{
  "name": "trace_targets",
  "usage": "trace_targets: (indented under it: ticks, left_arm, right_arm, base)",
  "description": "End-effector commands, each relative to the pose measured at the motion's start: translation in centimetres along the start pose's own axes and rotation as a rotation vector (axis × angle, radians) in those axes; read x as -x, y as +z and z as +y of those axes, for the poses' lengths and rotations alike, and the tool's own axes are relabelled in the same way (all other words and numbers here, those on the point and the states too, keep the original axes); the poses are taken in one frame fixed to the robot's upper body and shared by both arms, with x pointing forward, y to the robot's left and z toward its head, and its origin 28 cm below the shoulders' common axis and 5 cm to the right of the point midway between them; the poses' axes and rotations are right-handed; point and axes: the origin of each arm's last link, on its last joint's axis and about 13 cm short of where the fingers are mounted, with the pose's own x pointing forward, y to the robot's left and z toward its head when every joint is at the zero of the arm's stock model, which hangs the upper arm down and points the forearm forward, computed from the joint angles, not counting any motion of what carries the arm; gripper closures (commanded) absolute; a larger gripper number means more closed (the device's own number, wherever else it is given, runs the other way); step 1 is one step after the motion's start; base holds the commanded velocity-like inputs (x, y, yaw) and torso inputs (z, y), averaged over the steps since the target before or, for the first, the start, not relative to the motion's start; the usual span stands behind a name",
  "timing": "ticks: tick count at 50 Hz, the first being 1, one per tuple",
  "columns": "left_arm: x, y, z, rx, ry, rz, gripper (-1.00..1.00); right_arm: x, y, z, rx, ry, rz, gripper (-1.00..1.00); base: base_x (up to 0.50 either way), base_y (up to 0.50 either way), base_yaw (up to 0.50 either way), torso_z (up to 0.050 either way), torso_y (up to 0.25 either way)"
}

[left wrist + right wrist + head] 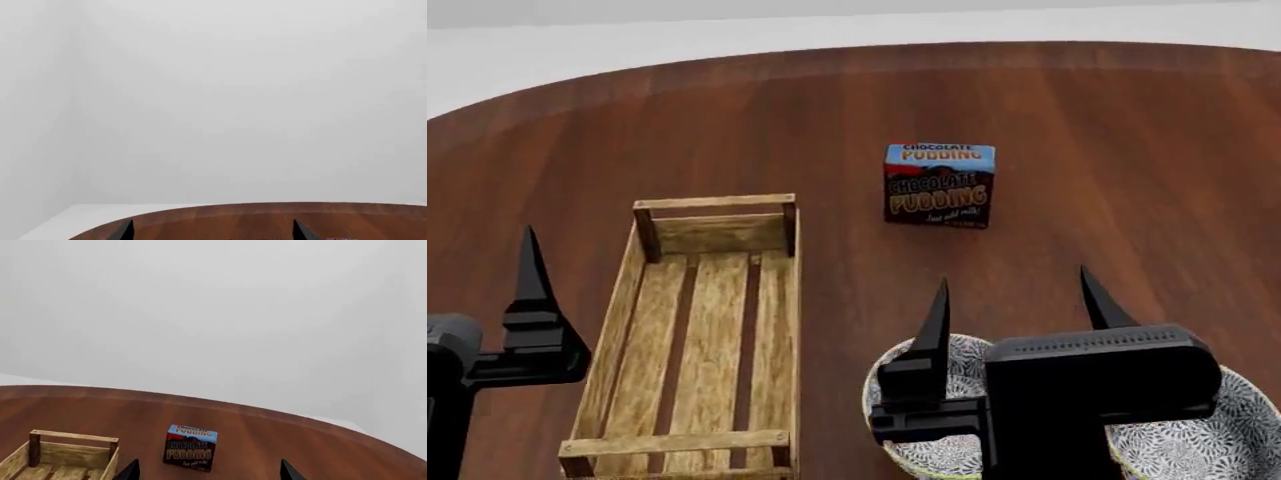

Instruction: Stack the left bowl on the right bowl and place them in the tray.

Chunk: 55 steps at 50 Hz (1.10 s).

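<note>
Right gripper (1014, 300) spread open above two patterned bowls (941, 420) at the table's (827, 110) near edge. Left gripper (531, 270) beside the wooden tray (694, 330); open. Chocolate pudding box (940, 185) toward mid-table.

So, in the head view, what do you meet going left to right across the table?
Left gripper → light-wood slatted tray → blue-and-brown chocolate pudding box → patterned right bowl at the right edge.
</note>
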Motion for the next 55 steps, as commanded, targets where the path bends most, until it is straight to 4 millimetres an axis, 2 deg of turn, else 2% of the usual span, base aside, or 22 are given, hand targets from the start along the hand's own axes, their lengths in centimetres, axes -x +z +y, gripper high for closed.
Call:
trace_targets:
  ticks: [1, 14, 52, 55]
  left_arm:
    - [0.29, 0.32, 0.30, 0.042, -0.003, -0.031, -1.00]
    - [0.37, 0.18, 0.51, 0.034, -0.008, -0.040, -1.00]
    - [0.70, 0.20, 0.52, 0.042, -0.035, -0.042, -1.00]
    - [0.64, 0.18, 0.57, 0.042, -0.028, -0.041, -1.00]
  right_arm:
    - [-0.18, -0.13, 0.12, 0.003, 0.018, 0.021, -1.00]
    - [-0.10, 0.04, 0.28, 0.031, 0.031, 0.009, -1.00]
    - [-0.14, 0.02, 0.30, -0.012, 0.056, 0.006, -1.00]
    - [-0.11, 0.04, 0.33, -0.010, 0.058, 0.003, -1.00]
  base:
    - [-0.06, -0.36, 0.00, 0.000, 0.000]
    - [0.02, 0.00, 0.00, 0.000, 0.000]
    - [0.50, -0.05, 0.00, 0.000, 0.001]
    - [-0.02, 0.00, 0.00, 0.000, 0.000]
